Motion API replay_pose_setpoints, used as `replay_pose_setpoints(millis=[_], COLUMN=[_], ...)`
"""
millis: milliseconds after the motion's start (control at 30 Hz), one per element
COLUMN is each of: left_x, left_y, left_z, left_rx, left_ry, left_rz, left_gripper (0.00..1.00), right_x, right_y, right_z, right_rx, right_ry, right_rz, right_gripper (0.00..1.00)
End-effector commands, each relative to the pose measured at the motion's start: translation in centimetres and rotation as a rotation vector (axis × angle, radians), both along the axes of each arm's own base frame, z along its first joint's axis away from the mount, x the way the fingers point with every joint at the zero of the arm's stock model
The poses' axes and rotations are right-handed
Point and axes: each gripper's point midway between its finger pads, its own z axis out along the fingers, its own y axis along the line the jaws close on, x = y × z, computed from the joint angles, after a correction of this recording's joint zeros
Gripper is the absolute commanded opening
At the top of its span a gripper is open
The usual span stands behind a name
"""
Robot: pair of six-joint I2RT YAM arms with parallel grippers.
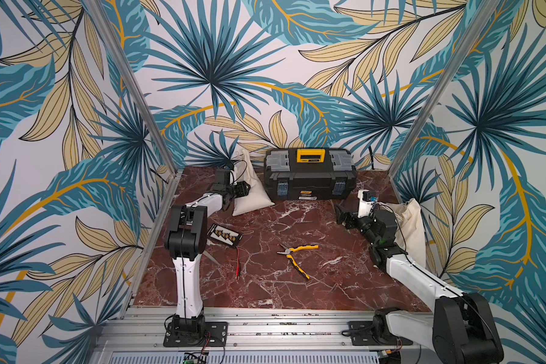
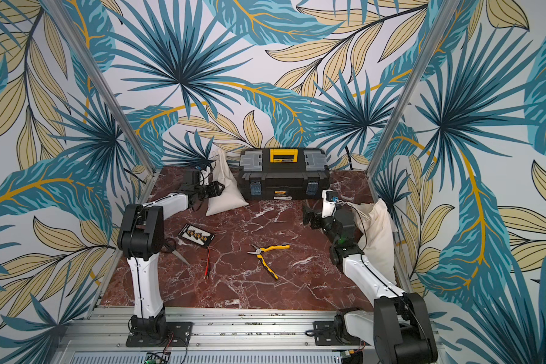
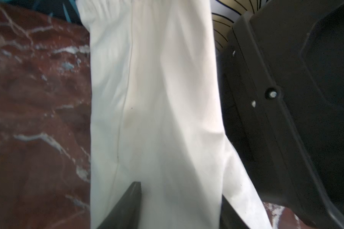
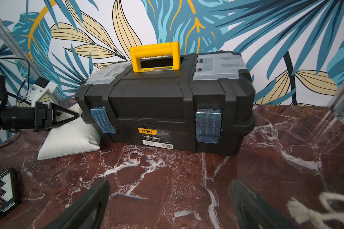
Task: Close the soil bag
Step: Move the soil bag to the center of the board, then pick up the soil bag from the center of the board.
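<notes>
The soil bag (image 1: 249, 195) (image 2: 224, 195) is a white cloth sack leaning against the left end of the black toolbox at the back of the table. My left gripper (image 1: 245, 189) (image 2: 219, 187) reaches into its side. In the left wrist view its two dark fingers (image 3: 127, 206) are still apart, closing around the bag's cloth (image 3: 157, 99). The bag's top is gathered to a point against the wall. My right gripper (image 1: 340, 211) (image 4: 169, 184) hovers open over bare marble at the right, holding nothing.
A second cream cloth bag (image 1: 411, 227) stands behind the right arm, its white cord (image 4: 306, 210) beside the right fingers. The black toolbox (image 1: 309, 176) fills the back. Yellow pliers (image 1: 297, 255), scissors (image 2: 177, 250), a black connector board (image 1: 224, 234) and probe leads (image 1: 237, 264) lie mid-table.
</notes>
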Motion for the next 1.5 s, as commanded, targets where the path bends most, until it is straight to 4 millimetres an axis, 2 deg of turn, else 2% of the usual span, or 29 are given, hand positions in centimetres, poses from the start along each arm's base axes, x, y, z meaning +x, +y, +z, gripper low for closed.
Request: replay_pose_setpoints(millis=[0, 33, 133, 200, 267, 333, 400, 533, 600, 667, 867, 1067, 1133, 1167, 1233, 1267, 1367, 1400, 1467], left_x=[-6.1, -7.1, -10.5, -12.7, -14.5, -15.6, -16.2, -14.7, -13.4, -11.7, -6.4, -3.7, -2.9, -2.8, -2.8, -3.0, -3.6, -3.8, -4.8], left_y=[-2.1, -2.7, -5.5, -7.4, -8.8, -9.2, -7.9, -1.9, -0.4, 0.1, -1.8, -5.4, -6.4, -7.3, -8.1, -8.2, -7.2, -6.6, -5.9], left_z=[-3.3, -2.9, -1.7, -1.3, -0.2, 1.9, 3.4, 4.5, 4.9, 4.9, 3.1, 1.4, 0.0, -0.5, -0.1, 0.5, 3.1, 4.7, 8.1], left_rx=[-0.079, -0.097, -0.123, -0.122, -0.153, -0.200, -0.214, -0.217, -0.238, -0.258, -0.335, -0.357, -0.346, -0.353, -0.383, -0.401, -0.401, -0.384, -0.345], left_ry=[0.147, 0.137, 0.098, 0.085, 0.061, 0.000, -0.046, -0.095, -0.108, -0.108, -0.076, -0.056, -0.027, -0.018, -0.046, -0.067, -0.140, -0.178, -0.248], left_rz=[-0.021, -0.027, -0.079, -0.132, -0.171, -0.183, -0.144, 0.034, 0.050, 0.046, -0.042, -0.168, -0.192, -0.216, -0.247, -0.260, -0.254, -0.253, -0.266], left_gripper=[0.20, 0.17, 0.17, 0.26, 0.29, 0.42, 0.56, 0.69, 0.74, 0.76, 0.77, 0.76, 0.74, 0.69, 0.57, 0.49, 0.07, 0.00, 0.00], right_x=[-0.6, -0.7, -1.0, -1.1, -1.2, -1.2, -1.2, -1.3, -1.3, -1.3, -1.1, -1.1, -1.1, -1.2, -1.2, -1.2, -1.5, -1.5, -1.7], right_y=[0.0, 0.1, 0.3, 0.3, 0.3, 0.4, 0.5, 0.9, 1.1, 1.3, 1.7, 1.8, 1.8, 1.9, 2.0, 2.0, 1.9, 1.7, 1.7], right_z=[-0.8, -0.6, -0.6, -0.7, -0.8, -1.0, -0.9, -0.6, -0.7, -0.9, -1.6, -2.5, -2.7, -2.7, -2.7, -2.4, -1.8, -1.6, -1.0], right_rx=[-0.001, 0.002, 0.006, 0.008, 0.011, 0.013, 0.016, 0.022, 0.023, 0.025, 0.021, 0.005, 0.005, 0.006, 0.001, -0.001, -0.010, -0.012, -0.010], right_ry=[0.020, 0.018, 0.018, 0.018, 0.020, 0.025, 0.025, 0.014, 0.015, 0.017, 0.036, 0.059, 0.064, 0.067, 0.067, 0.064, 0.051, 0.047, 0.034], right_rz=[-0.007, -0.002, 0.006, 0.001, 0.001, 0.005, 0.010, 0.022, 0.026, 0.033, 0.042, 0.038, 0.039, 0.043, 0.045, 0.044, 0.041, 0.038, 0.036], right_gripper=[0.99, 0.99, 0.99, 0.99, 0.99, 0.99, 0.99, 0.99, 0.99, 0.99, 0.99, 0.99, 0.99, 0.99, 0.99, 0.99, 0.99, 0.99, 0.99])
